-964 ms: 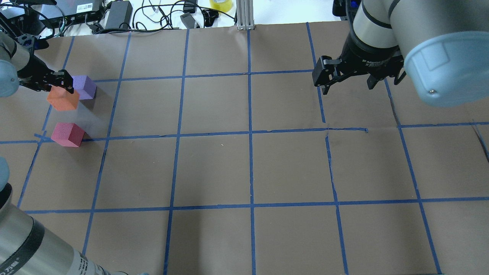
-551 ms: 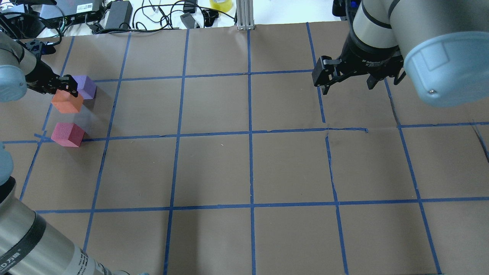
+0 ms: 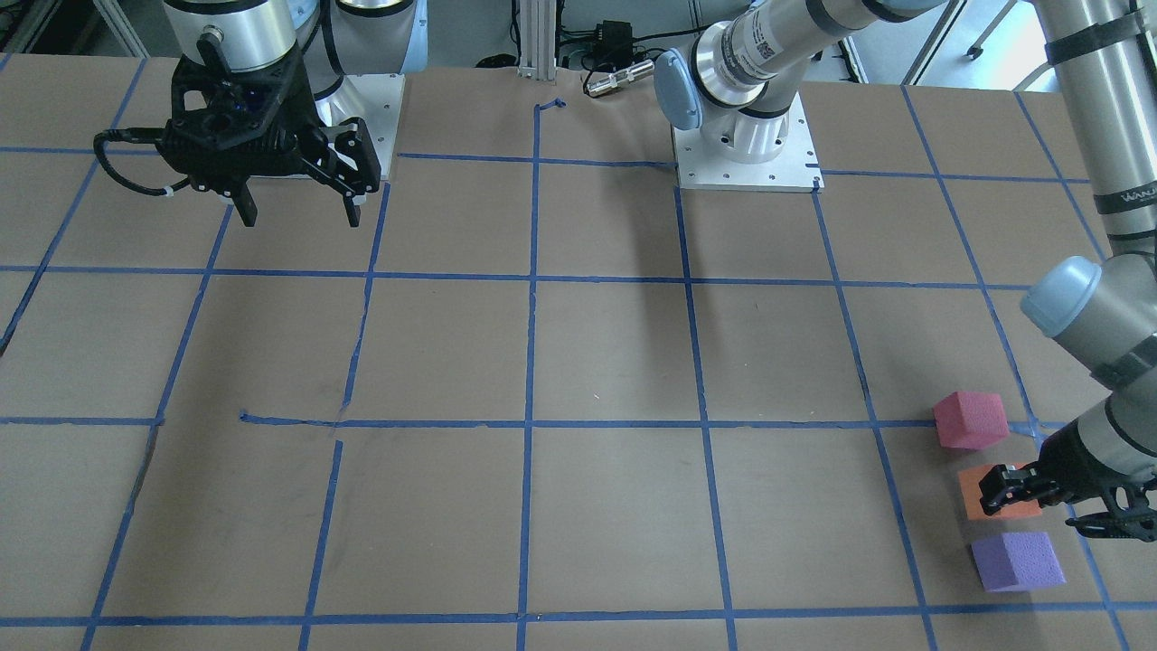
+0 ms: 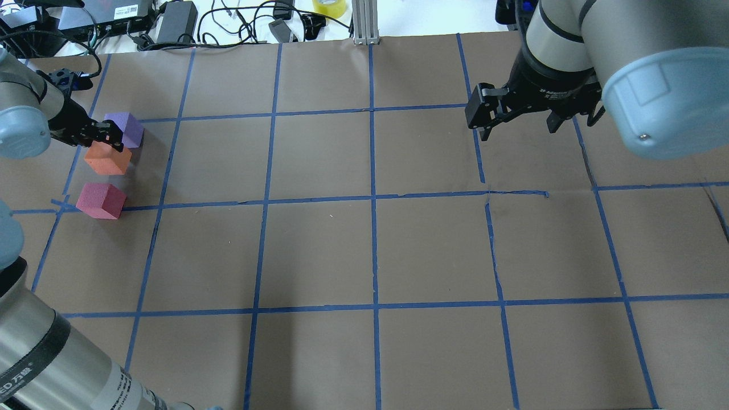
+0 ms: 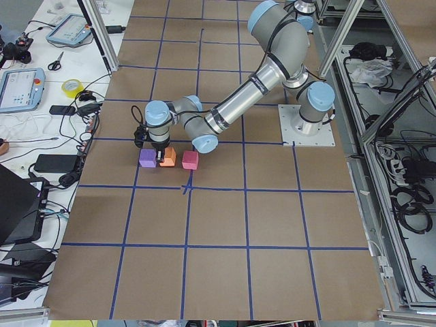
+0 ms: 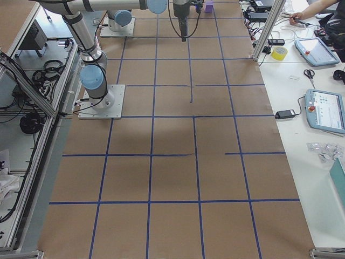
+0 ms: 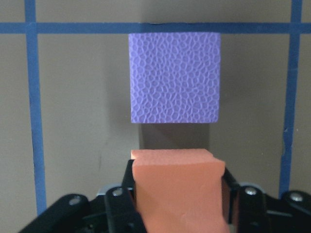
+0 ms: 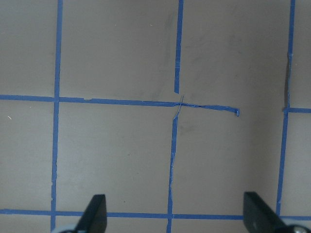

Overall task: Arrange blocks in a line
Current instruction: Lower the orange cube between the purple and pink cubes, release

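Observation:
My left gripper (image 4: 104,138) is shut on the orange block (image 4: 108,160), holding it low over the table between the purple block (image 4: 127,128) and the pinkish-red block (image 4: 101,200). In the left wrist view the orange block (image 7: 177,189) sits between the fingers (image 7: 121,204), with the purple block (image 7: 174,77) just beyond it. In the front-facing view the pinkish-red (image 3: 970,419), orange (image 3: 978,497) and purple (image 3: 1017,561) blocks stand roughly in a row. My right gripper (image 4: 517,132) hangs open and empty far from the blocks, over bare paper (image 8: 175,219).
The brown paper table (image 4: 376,250) carries a grid of blue tape. Cables, power bricks and a tape roll (image 4: 329,7) lie past the far edge. The left arm's forearm (image 4: 51,364) crosses the near left corner.
My left gripper has carried the orange block a little right and toward the pinkish-red block, lower over the table. The right arm, the purple and the pinkish-red blocks have not moved.

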Action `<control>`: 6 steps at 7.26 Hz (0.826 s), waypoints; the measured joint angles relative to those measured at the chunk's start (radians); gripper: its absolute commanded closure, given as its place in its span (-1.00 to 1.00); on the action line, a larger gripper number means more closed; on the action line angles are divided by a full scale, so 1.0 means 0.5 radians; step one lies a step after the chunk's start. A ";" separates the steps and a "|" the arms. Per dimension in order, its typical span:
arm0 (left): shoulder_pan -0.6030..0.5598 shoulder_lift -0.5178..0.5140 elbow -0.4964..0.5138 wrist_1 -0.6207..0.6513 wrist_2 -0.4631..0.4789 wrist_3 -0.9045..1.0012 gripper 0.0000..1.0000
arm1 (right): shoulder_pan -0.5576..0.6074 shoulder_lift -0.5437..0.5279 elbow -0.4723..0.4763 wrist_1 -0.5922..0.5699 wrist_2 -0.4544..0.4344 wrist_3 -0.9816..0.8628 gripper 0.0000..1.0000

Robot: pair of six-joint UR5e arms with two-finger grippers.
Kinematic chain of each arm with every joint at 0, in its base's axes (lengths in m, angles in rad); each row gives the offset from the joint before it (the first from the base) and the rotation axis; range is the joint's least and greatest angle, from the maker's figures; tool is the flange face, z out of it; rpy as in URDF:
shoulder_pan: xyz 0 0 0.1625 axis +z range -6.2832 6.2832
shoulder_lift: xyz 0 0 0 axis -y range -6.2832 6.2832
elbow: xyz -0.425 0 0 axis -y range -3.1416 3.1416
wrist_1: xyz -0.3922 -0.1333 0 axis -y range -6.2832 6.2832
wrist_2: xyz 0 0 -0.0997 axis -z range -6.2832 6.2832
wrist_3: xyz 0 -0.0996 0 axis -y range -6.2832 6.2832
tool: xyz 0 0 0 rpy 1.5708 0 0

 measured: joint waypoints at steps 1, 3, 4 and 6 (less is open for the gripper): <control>0.000 -0.021 -0.002 0.026 0.001 0.000 1.00 | 0.000 0.000 0.001 0.001 0.000 0.000 -1.00; 0.000 -0.047 -0.005 0.054 0.002 0.001 1.00 | 0.000 0.000 0.001 0.003 0.000 0.000 -1.00; 0.000 -0.056 -0.006 0.060 0.002 0.001 1.00 | -0.001 0.000 0.000 0.002 0.000 0.000 -1.00; 0.000 -0.066 -0.007 0.068 0.002 0.001 1.00 | -0.001 0.000 0.001 0.002 0.000 0.000 -1.00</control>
